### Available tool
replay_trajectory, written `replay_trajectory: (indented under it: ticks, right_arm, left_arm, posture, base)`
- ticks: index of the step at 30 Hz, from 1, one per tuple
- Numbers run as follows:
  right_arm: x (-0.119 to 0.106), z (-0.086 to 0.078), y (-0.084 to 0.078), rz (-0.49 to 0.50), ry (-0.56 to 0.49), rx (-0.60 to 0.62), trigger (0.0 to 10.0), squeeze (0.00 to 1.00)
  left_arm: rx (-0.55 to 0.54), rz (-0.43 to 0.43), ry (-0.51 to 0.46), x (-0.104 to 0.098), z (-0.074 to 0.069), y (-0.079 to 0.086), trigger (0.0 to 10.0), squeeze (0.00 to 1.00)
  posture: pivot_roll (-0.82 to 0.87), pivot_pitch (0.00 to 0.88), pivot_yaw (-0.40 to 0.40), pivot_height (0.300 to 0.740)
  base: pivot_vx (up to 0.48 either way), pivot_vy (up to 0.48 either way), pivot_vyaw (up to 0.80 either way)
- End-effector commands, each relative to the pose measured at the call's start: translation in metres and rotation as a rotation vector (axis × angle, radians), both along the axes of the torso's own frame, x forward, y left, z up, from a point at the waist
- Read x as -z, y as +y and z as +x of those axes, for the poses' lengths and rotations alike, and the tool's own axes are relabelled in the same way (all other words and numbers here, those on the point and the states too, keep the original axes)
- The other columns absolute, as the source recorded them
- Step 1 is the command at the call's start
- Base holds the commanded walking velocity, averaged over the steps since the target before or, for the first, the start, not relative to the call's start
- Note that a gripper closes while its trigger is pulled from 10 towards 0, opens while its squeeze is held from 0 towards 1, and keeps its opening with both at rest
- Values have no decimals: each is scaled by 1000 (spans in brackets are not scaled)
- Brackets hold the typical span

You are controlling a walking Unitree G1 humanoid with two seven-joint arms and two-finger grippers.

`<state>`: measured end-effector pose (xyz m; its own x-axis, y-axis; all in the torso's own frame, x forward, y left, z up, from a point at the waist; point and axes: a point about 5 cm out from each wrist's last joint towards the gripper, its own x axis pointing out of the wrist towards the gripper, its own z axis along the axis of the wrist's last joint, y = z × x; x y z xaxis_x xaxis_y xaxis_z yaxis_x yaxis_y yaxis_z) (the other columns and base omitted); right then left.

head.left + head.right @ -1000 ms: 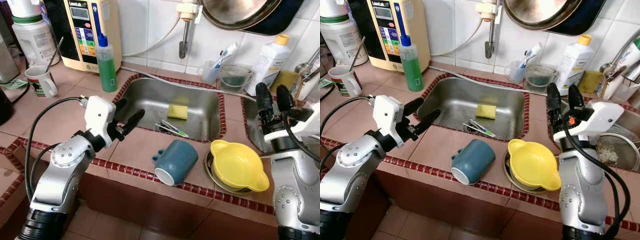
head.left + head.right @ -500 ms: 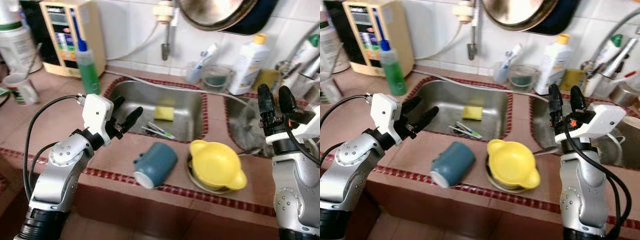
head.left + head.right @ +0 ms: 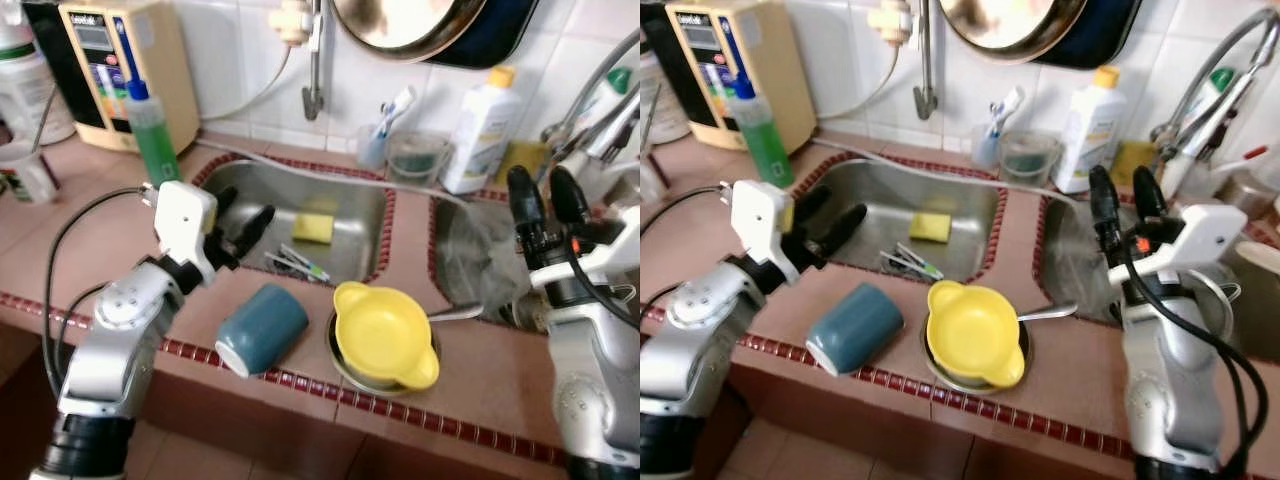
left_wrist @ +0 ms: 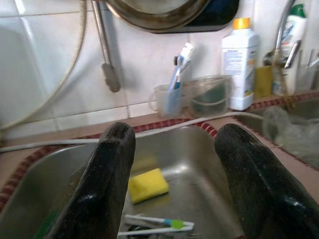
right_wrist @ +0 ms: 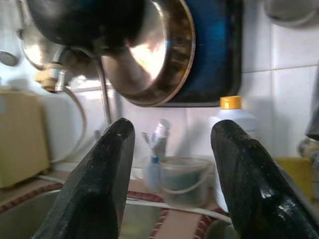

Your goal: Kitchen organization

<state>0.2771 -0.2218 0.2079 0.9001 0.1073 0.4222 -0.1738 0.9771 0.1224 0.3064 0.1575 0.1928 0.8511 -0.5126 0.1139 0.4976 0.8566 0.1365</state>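
Note:
A blue mug (image 3: 260, 329) lies on its side on the tiled counter's front edge, its base toward me. Next to it on the right a yellow two-handled bowl (image 3: 385, 335) sits in a steel pan. My left gripper (image 3: 240, 214) hovers open over the left sink's (image 3: 350, 190) near-left corner, up and left of the mug, holding nothing. Inside that sink lie a yellow sponge (image 4: 147, 183) and some cutlery (image 3: 298, 264). My right gripper (image 3: 540, 196) is raised open and empty over the right sink (image 3: 470, 255), pointing at the back wall.
A green soap bottle (image 3: 152, 130), a beige appliance (image 3: 115, 55) and a white mug (image 3: 25, 170) stand at the back left. A toothbrush cup (image 3: 378, 140), clear container (image 3: 418, 155) and white bottle (image 3: 482, 130) line the wall. A pan (image 3: 420, 22) hangs above.
The whole picture has slid left, so the camera has turned right. Both grippers stay open and hold about the same poses. The mug and bowl lie as before.

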Motion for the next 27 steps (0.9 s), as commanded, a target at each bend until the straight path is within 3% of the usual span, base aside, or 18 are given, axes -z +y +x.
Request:
replay_trajectory:
  ticks: [1,7,12,15,18,19,21,27]
  right_arm:
    - [-4,-1,4,-8,-3,-42,10000,0]
    - [4,-2,11,-80,87,-172,10000,0]
    - [5,-2,9,-108,150,-225,10000,0]
    - [4,-2,9,-137,163,-265,10000,0]
    - [4,-1,10,-187,193,-330,10000,0]
    - [4,-1,10,-187,193,-330,10000,0]
    - [6,1,15,-209,234,-422,10000,0]
    - [5,7,24,-265,277,-560,10000,0]
  left_arm:
    - [-19,21,-21,-8,2,4,10000,0]
    - [-14,74,-30,-11,2,13,10000,0]
    - [35,121,-15,-11,-3,10,10000,0]
    - [118,159,5,-7,-12,0,10000,0]
    - [278,165,41,-5,-30,-10,10000,0]
    - [278,165,41,-5,-30,-10,10000,0]
    - [373,170,64,-5,-41,-13,10000,0]
    - [390,176,86,-9,-48,-9,10000,0]
  posture:
    - [-138,2,-34,740]
    - [-136,5,-37,740]
    - [-135,16,-39,740]
    - [-136,23,-40,740]
    - [-132,33,-45,740]
    - [-132,33,-45,740]
    - [-129,38,-51,740]
    - [-118,49,-69,740]
  base:
    - [0,0,0]
    - [0,0,0]
    - [0,0,0]
    - [0,0,0]
    - [0,0,0]
    - [0,0,0]
    - [0,0,0]
    - [0,0,0]
